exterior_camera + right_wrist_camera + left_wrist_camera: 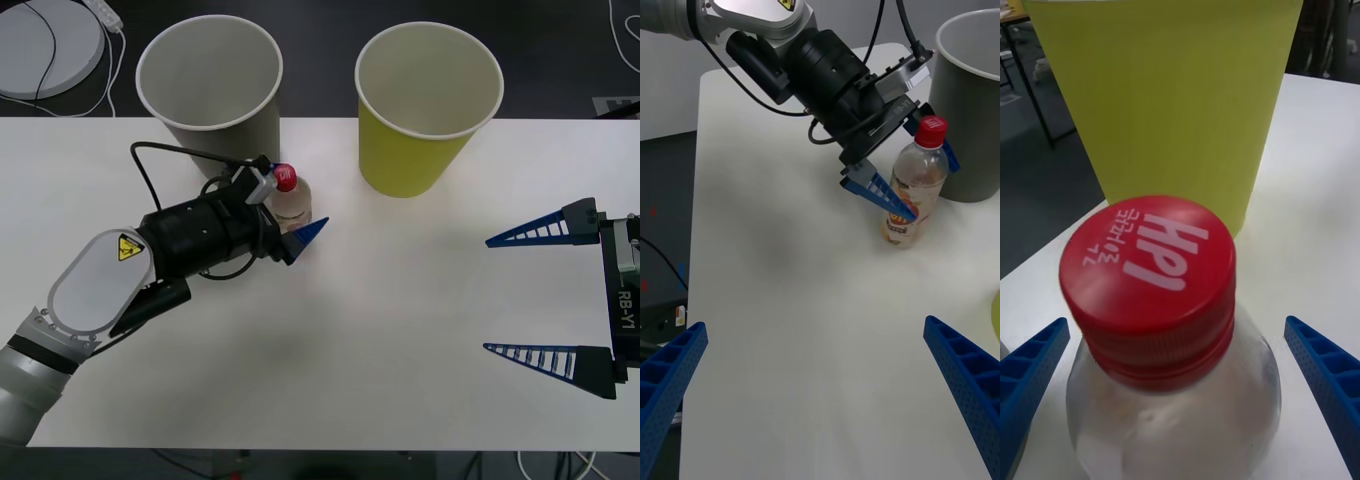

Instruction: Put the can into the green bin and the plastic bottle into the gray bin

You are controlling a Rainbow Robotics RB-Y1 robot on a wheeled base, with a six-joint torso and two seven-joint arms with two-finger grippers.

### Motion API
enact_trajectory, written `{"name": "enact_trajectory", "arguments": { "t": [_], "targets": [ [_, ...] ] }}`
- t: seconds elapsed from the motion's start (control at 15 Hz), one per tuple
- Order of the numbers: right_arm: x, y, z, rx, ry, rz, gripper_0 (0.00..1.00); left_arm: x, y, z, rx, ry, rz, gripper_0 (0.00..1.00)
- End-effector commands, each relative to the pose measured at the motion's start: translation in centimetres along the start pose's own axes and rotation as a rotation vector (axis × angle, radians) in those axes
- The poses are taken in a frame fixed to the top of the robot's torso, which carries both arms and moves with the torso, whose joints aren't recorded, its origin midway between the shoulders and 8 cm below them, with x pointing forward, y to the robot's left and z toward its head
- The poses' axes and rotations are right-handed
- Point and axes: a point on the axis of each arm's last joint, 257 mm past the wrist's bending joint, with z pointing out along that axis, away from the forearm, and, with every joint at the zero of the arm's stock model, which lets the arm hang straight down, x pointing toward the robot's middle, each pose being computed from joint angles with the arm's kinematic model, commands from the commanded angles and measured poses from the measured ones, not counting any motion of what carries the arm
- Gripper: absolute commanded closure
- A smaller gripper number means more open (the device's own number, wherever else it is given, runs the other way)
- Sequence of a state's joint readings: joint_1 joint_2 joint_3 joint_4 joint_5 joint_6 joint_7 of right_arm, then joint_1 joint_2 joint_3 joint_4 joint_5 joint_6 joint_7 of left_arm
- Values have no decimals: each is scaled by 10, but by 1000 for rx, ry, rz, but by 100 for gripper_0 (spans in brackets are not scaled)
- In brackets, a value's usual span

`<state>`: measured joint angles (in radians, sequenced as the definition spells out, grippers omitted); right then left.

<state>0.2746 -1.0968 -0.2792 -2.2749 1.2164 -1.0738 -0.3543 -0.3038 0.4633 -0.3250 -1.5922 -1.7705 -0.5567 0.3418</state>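
Observation:
The plastic bottle (290,203), clear with a red cap, stands upright on the white table just in front of the gray bin (226,137). My left gripper (297,212) is open around it, one blue finger on each side of the bottle (1172,390). In the right wrist view the bottle (914,187) stands between those fingers, next to the gray bin (970,112). To the right of the gray bin stands the green bin (410,160), which also rises behind the bottle cap (1172,97). My right gripper (489,295) waits open at the table's right side. The can is out of view.
Both bins stand along the table's far edge. Bare white table (380,330) stretches between the two arms and in front of the green bin. A round white disc (45,40) with cables lies on the dark floor beyond the far left corner.

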Motion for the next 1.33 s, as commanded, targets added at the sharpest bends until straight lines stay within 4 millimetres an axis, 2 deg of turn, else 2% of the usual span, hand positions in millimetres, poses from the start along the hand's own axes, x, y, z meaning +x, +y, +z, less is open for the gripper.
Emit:
{"name": "enact_trajectory", "arguments": {
  "t": [0.07,0.4,0.47,0.53,0.6,1.33],
  "targets": [
    [0,0,0,0,0,0,0,-1,1,0,-1,-1,1,0],
    [0,0,0,0,0,0,0,-1,1,0,-1,-1,1,0],
    [0,0,0,0,0,0,0,-1,1,0,-1,-1,0,38],
    [0,0,0,0,0,0,0,-1,1,0,-1,-2,-1,91],
    [0,0,0,0,0,0,0,-1,0,0,0,-4,-5,100],
    [0,0,0,0,0,0,0,-1,2,-4,3,-5,-24,100]
  ]
}}
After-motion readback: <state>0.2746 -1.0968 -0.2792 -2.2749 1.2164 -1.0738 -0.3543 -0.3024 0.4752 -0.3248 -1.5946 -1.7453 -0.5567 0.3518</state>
